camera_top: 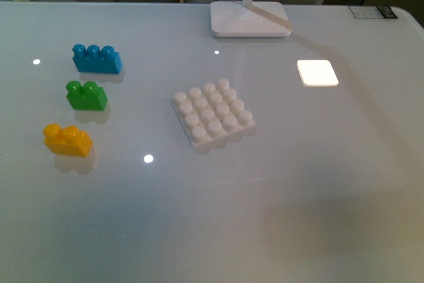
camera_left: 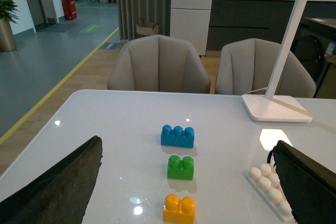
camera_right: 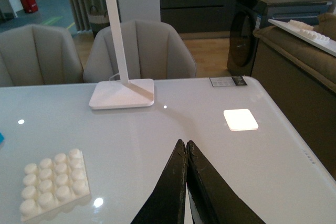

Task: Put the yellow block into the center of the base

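The yellow block (camera_top: 67, 140) (camera_left: 179, 208) lies on the white table at the front left, two studs up. The white studded base (camera_top: 213, 113) (camera_left: 270, 188) (camera_right: 51, 182) rests flat near the table's middle, nothing on it. Neither arm appears in the front view. My left gripper (camera_left: 186, 153) is open and points nearly level from in front of the row of bricks, with the yellow block nearest, ahead between its dark fingers (camera_left: 63, 187). My right gripper (camera_right: 186, 144) is shut with nothing in it, above bare table to the right of the base.
A green brick (camera_top: 86, 95) (camera_left: 180, 167) and a longer blue brick (camera_top: 97, 58) (camera_left: 177, 136) stand behind the yellow one. A white lamp foot (camera_top: 249, 18) (camera_right: 122, 94) sits at the back; a glowing square (camera_top: 317, 72) (camera_right: 240, 119) lies right of it. Chairs stand beyond the far edge.
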Robot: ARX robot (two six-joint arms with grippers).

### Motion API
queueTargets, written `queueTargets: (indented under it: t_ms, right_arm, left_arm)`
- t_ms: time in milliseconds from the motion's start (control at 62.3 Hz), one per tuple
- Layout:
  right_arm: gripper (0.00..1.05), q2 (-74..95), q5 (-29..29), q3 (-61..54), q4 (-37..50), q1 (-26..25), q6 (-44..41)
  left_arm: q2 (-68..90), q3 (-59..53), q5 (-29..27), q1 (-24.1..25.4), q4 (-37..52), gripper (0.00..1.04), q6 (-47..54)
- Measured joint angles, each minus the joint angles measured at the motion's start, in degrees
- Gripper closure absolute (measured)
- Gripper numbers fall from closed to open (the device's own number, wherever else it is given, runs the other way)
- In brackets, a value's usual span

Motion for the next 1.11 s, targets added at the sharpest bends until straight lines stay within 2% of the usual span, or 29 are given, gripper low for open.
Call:
queueTargets:
  t_ms: [466,1108]
  right_arm:
    - [1.03,-19.98,0.02,-0.59,-17.99,-0.02,0.00]
    - [1.03,-35.54,0.02,-0.61,-33.24,-0.02,0.00]
  left_arm:
    - [0.00,0.00,0.00,0.00,0.00,0.07,0.00]
    - [0.00,0.00,0.00,0.00,0.00,0.07,0.00]
